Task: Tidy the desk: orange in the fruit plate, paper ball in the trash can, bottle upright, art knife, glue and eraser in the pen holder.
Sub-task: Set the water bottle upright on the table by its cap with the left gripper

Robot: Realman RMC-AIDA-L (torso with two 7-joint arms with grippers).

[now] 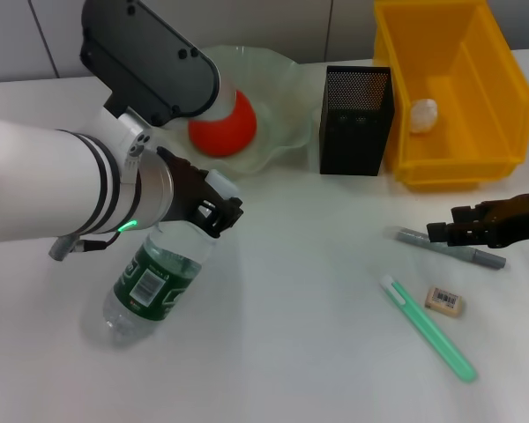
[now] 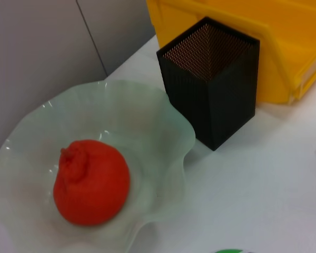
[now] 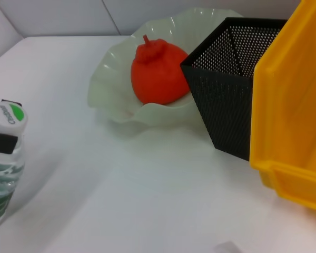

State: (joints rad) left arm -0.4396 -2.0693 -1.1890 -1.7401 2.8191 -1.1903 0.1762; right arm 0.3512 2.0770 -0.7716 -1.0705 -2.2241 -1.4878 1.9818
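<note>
The clear bottle (image 1: 154,278) with its dark green label leans over the table at the left. Its top end is under my left gripper (image 1: 216,211), which is shut on the neck. In the right wrist view the bottle (image 3: 0,179) looks nearly upright, with a dark finger (image 3: 4,142) just below the cap. The orange (image 1: 222,123) lies in the fruit plate (image 1: 282,97). The paper ball (image 1: 423,115) is inside the trash can (image 1: 458,167). My right gripper (image 1: 441,231) hovers by a grey pen-shaped tool (image 1: 463,252). A green stick (image 1: 428,328) and the eraser (image 1: 444,300) lie nearby.
The pen holder (image 1: 355,123) stands between the plate and the yellow bin, close to both. The left wrist view shows the orange (image 2: 92,182), the plate's rim (image 2: 174,132) and the mesh cup (image 2: 216,89). I cannot tell which of the two long tools is the art knife or the glue.
</note>
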